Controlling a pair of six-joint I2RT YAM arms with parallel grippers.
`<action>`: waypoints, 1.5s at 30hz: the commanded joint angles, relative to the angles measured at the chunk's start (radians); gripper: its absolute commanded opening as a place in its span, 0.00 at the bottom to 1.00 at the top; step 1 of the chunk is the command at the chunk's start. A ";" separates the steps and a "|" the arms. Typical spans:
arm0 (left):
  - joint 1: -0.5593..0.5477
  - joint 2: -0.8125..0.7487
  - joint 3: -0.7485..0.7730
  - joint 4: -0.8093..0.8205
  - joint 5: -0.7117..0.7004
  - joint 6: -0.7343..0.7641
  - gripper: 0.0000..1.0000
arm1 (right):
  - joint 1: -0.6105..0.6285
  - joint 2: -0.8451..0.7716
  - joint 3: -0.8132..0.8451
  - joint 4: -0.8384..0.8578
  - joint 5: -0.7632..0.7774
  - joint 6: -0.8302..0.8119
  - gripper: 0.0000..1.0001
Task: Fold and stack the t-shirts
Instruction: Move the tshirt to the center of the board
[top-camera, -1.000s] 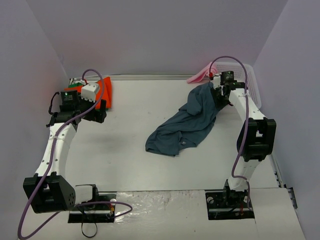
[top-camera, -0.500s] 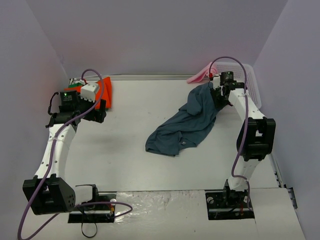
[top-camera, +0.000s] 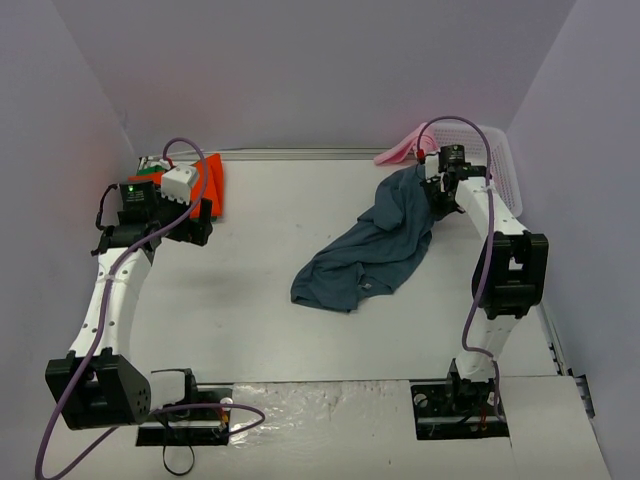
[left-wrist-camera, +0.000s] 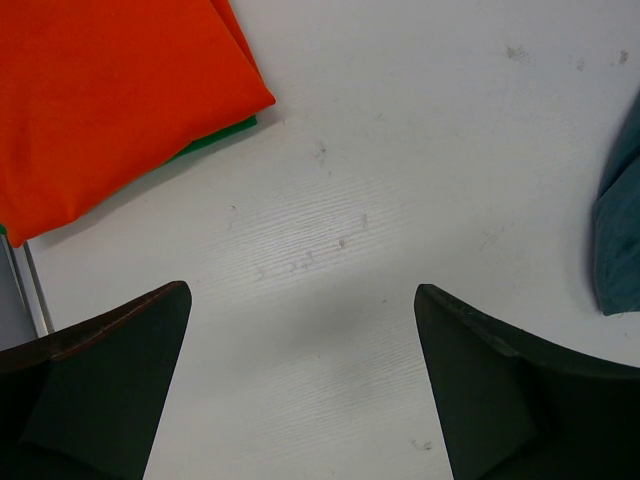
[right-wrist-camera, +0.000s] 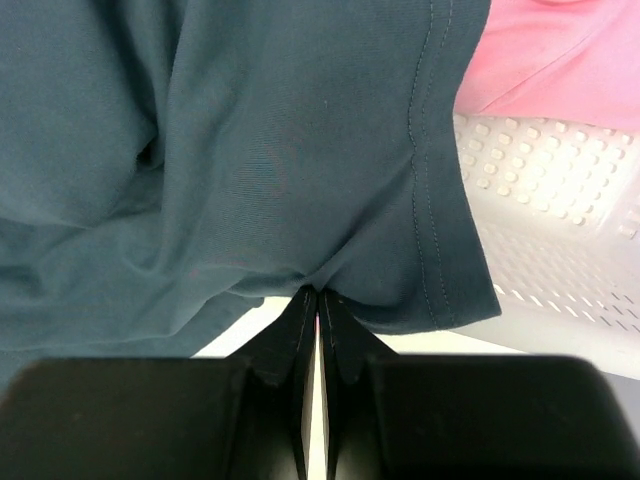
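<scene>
Right claw (right-wrist-camera: 318, 298) has snapped closed since a moment ago and is now clenched on a fold of the slate-blue t-shirt (top-camera: 375, 245). That shirt sprawls crumpled across the desk (top-camera: 250, 280), its far end raised beside the white basket (top-camera: 503, 175). The pink t-shirt (right-wrist-camera: 545, 45) drapes over the basket. Left claw (left-wrist-camera: 300, 300) hangs wide open, gripping nothing, near the folded orange-red t-shirt (left-wrist-camera: 100, 90), which lies on the green t-shirt (left-wrist-camera: 215, 138).
</scene>
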 joint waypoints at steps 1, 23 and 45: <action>-0.002 -0.018 0.024 0.012 0.009 0.005 0.94 | 0.006 -0.017 0.015 -0.015 0.017 0.000 0.00; -0.005 0.007 0.102 -0.057 -0.026 0.014 0.94 | 0.295 -0.011 0.138 -0.121 -0.107 -0.069 0.00; -0.019 0.040 0.122 -0.086 -0.066 0.020 0.94 | 0.697 0.059 0.570 -0.285 -0.176 -0.197 0.00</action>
